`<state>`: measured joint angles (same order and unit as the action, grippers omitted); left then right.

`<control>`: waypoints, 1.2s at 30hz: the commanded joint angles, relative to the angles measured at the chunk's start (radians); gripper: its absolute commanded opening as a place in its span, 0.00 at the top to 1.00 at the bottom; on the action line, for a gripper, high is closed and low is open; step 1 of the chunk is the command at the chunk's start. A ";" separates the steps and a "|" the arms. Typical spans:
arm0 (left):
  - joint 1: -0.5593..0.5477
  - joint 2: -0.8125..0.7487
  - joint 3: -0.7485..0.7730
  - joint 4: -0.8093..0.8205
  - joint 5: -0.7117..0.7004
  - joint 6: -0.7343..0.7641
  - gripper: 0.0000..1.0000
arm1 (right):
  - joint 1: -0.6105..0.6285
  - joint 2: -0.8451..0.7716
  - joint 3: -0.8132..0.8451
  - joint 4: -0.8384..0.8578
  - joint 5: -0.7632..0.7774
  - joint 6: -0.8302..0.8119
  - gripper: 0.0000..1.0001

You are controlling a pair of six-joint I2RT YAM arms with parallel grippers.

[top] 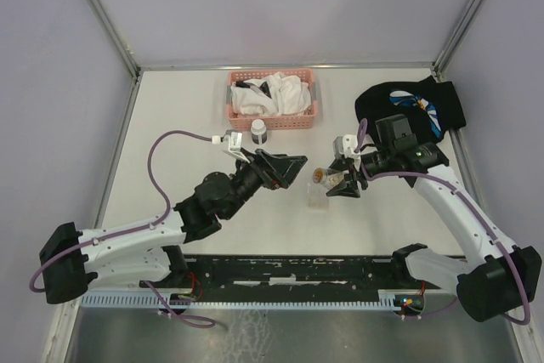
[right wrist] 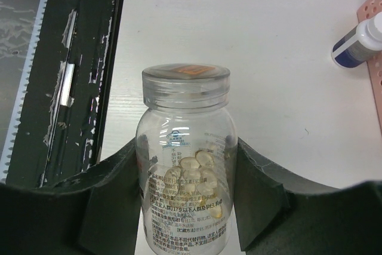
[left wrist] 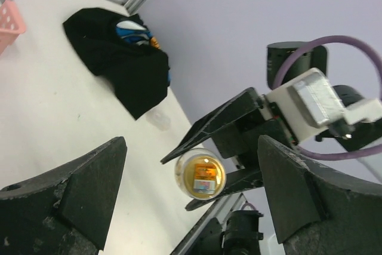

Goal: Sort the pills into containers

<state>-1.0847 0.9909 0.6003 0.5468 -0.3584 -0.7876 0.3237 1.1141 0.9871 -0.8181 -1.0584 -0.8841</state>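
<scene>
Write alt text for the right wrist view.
The right gripper holds a clear pill bottle, lid on, with pale yellow capsules inside, a white table behind it. A small white bottle sits beside a pink basket at upper right.

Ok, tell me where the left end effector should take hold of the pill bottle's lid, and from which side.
Grip the lid by its round side wall, coming straight on along the axis of the pill bottle. The right end effector clamps the body lower down, so the lid stands clear of its fingers, and the open left end effector faces the lid's top.
</scene>
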 commanded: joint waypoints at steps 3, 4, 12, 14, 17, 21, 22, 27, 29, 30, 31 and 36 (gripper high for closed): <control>-0.014 0.067 0.019 -0.040 -0.095 -0.202 0.05 | -0.005 0.007 0.052 -0.020 -0.015 -0.046 0.96; -0.019 0.082 0.029 -0.052 -0.100 -0.226 0.05 | -0.005 0.010 0.050 -0.016 -0.010 -0.036 0.97; -0.048 0.197 0.158 -0.151 -0.131 -0.316 0.07 | -0.003 0.035 0.057 0.030 0.035 0.055 0.97; -0.053 0.223 0.185 -0.177 -0.146 -0.344 0.07 | 0.000 0.040 0.057 0.043 0.051 0.077 0.97; -0.059 0.261 0.214 -0.217 -0.164 -0.389 0.09 | 0.001 0.045 0.052 0.074 0.073 0.119 0.97; -0.070 0.303 0.266 -0.310 -0.184 -0.449 0.11 | 0.001 0.044 0.048 0.115 0.091 0.172 0.97; -0.072 0.313 0.277 -0.335 -0.187 -0.462 0.11 | 0.001 0.046 0.045 0.122 0.094 0.180 0.97; -0.077 0.346 0.297 -0.344 -0.180 -0.488 0.12 | 0.007 0.054 0.034 0.162 0.132 0.226 0.97; -0.076 0.354 0.311 -0.346 -0.177 -0.481 0.14 | 0.007 0.057 0.033 0.171 0.150 0.237 0.97; -0.076 0.356 0.315 -0.346 -0.179 -0.476 0.14 | 0.008 0.058 0.033 0.174 0.155 0.240 0.97; -0.076 0.356 0.317 -0.348 -0.185 -0.473 0.14 | 0.008 0.058 0.030 0.176 0.156 0.242 0.97; -0.076 0.341 0.319 -0.364 -0.225 -0.473 0.14 | 0.011 0.059 0.025 0.187 0.158 0.252 0.97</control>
<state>-1.1564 1.3468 0.8780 0.1875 -0.5117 -1.2240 0.3271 1.1751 0.9970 -0.6842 -0.9070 -0.6575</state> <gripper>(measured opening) 0.858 0.604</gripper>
